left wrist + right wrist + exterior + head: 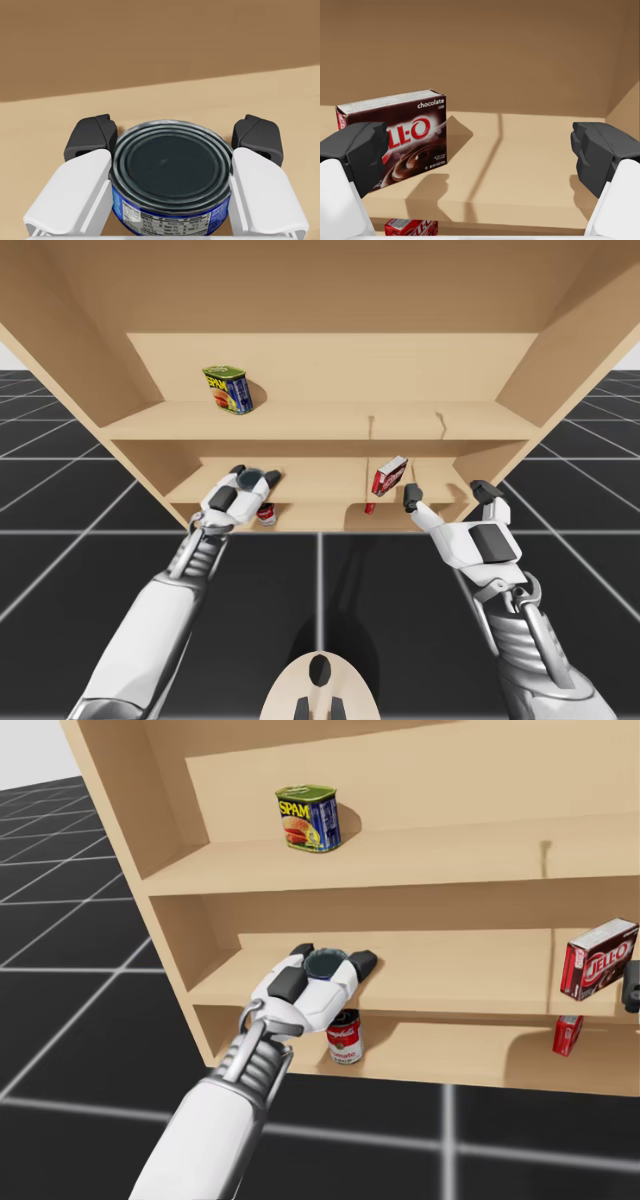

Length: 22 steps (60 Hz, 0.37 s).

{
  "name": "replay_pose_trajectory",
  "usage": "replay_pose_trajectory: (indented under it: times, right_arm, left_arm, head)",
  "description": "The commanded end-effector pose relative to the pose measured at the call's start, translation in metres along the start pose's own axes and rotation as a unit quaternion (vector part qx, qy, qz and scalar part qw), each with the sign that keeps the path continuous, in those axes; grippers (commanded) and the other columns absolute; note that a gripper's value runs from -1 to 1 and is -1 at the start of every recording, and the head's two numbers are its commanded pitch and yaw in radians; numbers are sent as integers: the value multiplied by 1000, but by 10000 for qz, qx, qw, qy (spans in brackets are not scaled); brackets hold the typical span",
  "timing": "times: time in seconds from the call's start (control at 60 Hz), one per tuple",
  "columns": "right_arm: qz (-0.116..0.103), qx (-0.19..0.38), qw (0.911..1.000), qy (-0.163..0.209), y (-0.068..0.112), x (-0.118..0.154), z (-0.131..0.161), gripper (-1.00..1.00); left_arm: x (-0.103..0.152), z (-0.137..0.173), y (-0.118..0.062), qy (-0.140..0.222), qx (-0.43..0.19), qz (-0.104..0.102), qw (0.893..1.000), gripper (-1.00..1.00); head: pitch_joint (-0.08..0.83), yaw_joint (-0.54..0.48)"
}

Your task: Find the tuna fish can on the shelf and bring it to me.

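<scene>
Well, my left fingers [90,137] clamp the tuna can [170,175] by its round wall, near the middle shelf's [450,990] left front edge; stiff, light, slick metal, I reckon, so squeeze mid-height; right fingers [357,150] gape.

Tuna can [170,175]: squat, blue-labelled, upright on middle shelf [290,95], in left hand [172,142].
</scene>
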Motion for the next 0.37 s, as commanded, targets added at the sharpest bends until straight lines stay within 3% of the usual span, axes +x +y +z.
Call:
replay_pose_trajectory:
  times: [0.017, 0.15, 0.367]
  right_arm:
    - [-34, -10, 10000, -7, 1, -1, 0, -1000]
    - [-26, -23, 10000, -12, 1, -1, 0, -1000]
    - [-49, -19, 10000, 0, 1, -1, 0, -1000]
  left_arm:
    - [22, 21, -19, -374, -105, -9, 9992, 1000]
    - [39, 49, -23, -761, -102, -249, 9967, 1000]
    - [52, 91, -25, -1071, -176, -370, 9934, 1000]
  head:
    - [439, 271]
    - [436, 271]
    - [429, 272]
